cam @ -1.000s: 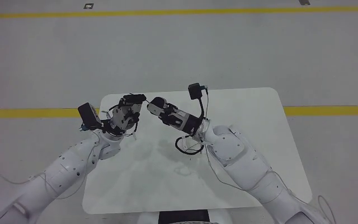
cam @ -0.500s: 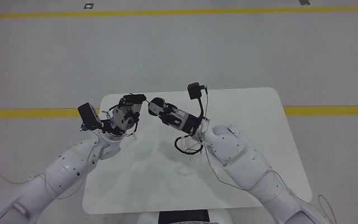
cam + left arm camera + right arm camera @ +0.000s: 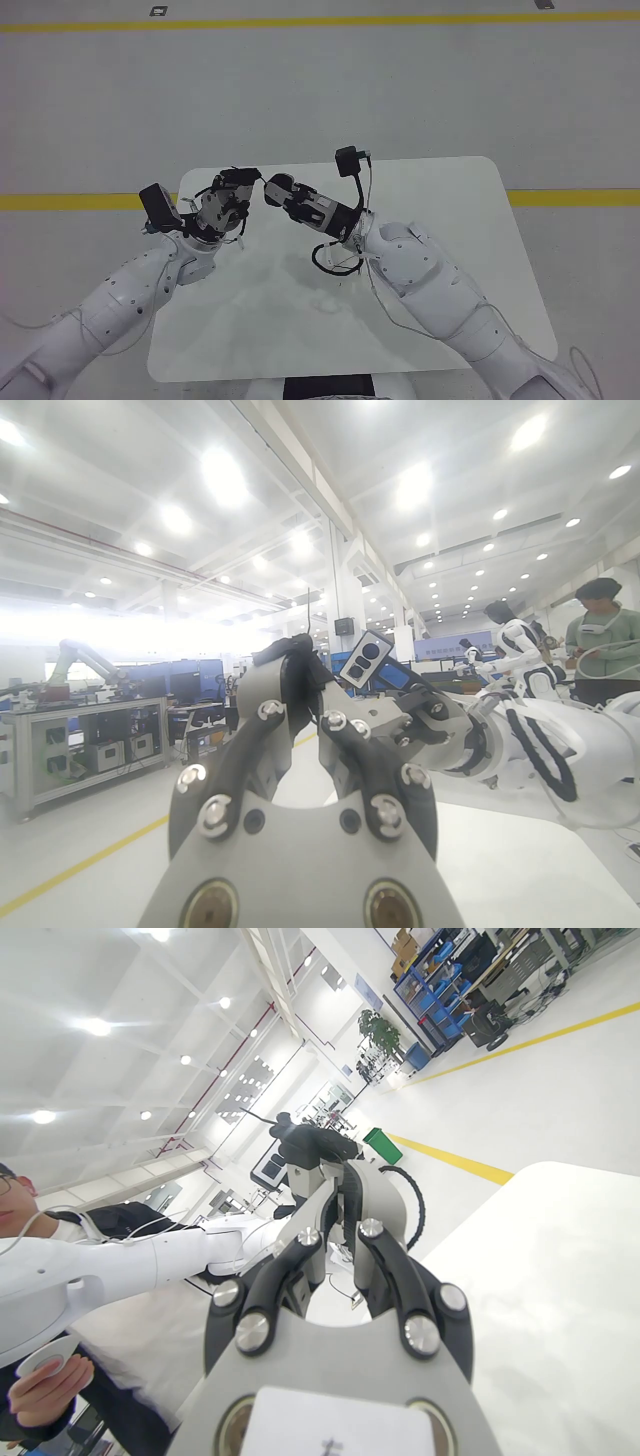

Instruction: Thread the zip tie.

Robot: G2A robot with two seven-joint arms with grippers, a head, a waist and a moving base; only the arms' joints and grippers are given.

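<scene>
1. Top view first: shows a thin black zip tie (image 3: 262,180) as a short strand held in the air over the far left part of the table (image 3: 450,210), not touching the tabletop.
2. Shows that strand bridging the narrow gap between the two claws, one end at each.
3. Places the left gripper (image 3: 243,182) above the table's far left corner, clenched on the zip tie. From the left wrist view, shows the black pads (image 3: 300,680) pressed together and a thin length of zip tie (image 3: 308,612) poking out past the tips.
4. Places the right gripper (image 3: 272,188) just beside it, nearer the table's middle, likewise clamped on the zip tie. From the right wrist view, shows the fingertips (image 3: 305,1143) closed and a short black end sticking out beyond them.
5. Has both claws tip to tip, raised off the tabletop.
6. Shows a white tabletop with rounded corners and a yellow line (image 3: 580,197) on the floor running out from under the table on either side. From the right wrist view, shows a green bin (image 3: 382,1145) on the floor beyond the table's edge.
</scene>
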